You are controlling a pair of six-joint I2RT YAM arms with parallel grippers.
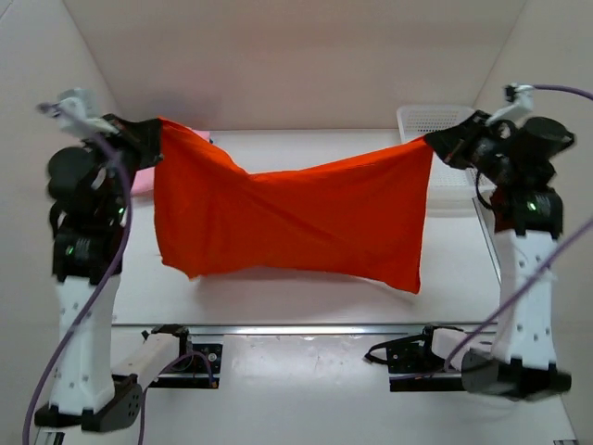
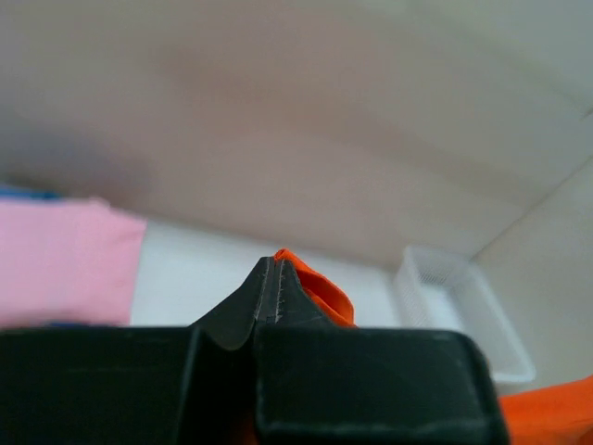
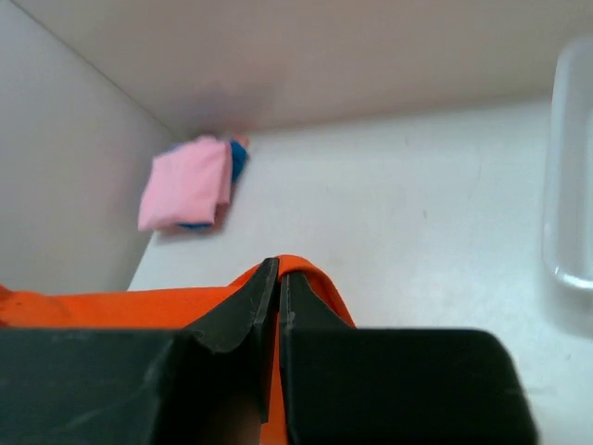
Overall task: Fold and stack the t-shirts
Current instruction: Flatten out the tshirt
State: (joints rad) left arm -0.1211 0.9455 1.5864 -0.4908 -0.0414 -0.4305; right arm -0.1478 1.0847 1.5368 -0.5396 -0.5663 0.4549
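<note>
Plain bright orange-red t-shirt [image 1: 296, 218], light pink t-shirt [image 3: 185, 185], blue t-shirt [image 3: 238, 159], white basket [image 1: 435, 119] with a mesh pattern, white table [image 1: 278, 301]

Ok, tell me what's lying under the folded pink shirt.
A blue t-shirt peeks out past the edges of the pink t-shirt. The pink one covers most of it, so how it is folded cannot be seen.

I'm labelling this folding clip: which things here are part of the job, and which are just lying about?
Part of the job: orange-red t-shirt, held up between the left gripper and right gripper; folded pink t-shirt; blue t-shirt under it.
Lying about: white mesh basket at the far right.
</note>
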